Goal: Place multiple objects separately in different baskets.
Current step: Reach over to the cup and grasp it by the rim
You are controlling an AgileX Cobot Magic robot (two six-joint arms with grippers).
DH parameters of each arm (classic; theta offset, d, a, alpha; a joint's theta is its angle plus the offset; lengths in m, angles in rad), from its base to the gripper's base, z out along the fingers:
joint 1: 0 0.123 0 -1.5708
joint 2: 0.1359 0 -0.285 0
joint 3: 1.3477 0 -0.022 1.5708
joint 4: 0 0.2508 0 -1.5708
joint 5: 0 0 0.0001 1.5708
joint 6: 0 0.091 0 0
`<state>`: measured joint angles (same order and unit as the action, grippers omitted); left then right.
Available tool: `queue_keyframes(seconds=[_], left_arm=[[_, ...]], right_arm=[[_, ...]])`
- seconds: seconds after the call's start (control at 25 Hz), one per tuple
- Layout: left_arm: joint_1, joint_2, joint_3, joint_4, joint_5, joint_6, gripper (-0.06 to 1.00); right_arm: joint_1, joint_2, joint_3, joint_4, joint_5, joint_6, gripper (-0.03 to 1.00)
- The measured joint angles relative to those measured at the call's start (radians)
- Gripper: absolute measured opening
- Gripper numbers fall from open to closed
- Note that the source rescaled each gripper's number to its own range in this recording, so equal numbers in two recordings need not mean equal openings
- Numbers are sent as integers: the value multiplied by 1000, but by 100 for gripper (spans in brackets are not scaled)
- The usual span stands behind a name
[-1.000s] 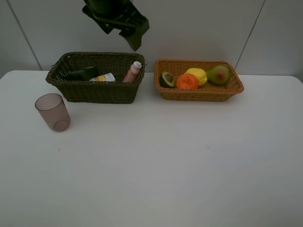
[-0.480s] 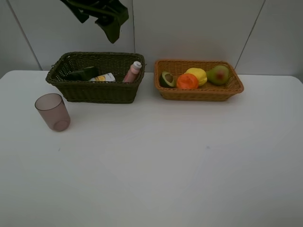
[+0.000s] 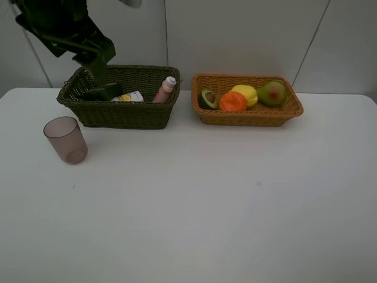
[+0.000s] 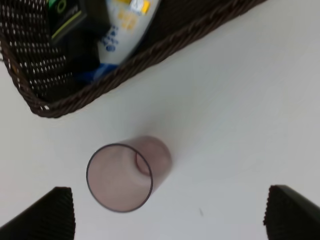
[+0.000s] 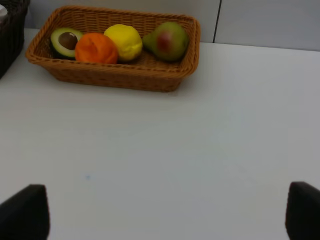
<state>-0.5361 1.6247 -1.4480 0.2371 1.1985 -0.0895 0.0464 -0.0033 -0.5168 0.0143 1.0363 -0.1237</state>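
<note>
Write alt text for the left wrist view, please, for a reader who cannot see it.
An empty translucent mauve cup stands upright on a white table, between the two open black fingers. Beyond it is a corner of a dark wicker basket holding a white blue-capped bottle and a black bottle.

Two baskets (image 3: 121,112) (image 3: 247,115), four fruits (three bottles, one cup (image 3: 65,139))

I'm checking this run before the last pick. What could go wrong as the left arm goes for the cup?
1. The cup is light and upright on bare table; one finger of the open left gripper could knock it over.
2. The dark basket already holds three bottles, so the cup may land tilted or on the white bottle.
</note>
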Motion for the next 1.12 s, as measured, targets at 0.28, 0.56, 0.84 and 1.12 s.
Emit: queue_keyframes(seconds=[0.28,0.56,0.84,1.12], left_arm=[[88,-49,164,-11,-69,-7,100],[142,-49,280,-30,-220,-7,100],[162,-49,366,-50,-365,-7,100],[184,28,372,-67,-409,-4,100]], right_arm=[[0,0,0,0,0,0,100],[0,0,0,0,0,0,100],[0,0,0,1,0,0,100],[0,0,0,1,0,0,100]])
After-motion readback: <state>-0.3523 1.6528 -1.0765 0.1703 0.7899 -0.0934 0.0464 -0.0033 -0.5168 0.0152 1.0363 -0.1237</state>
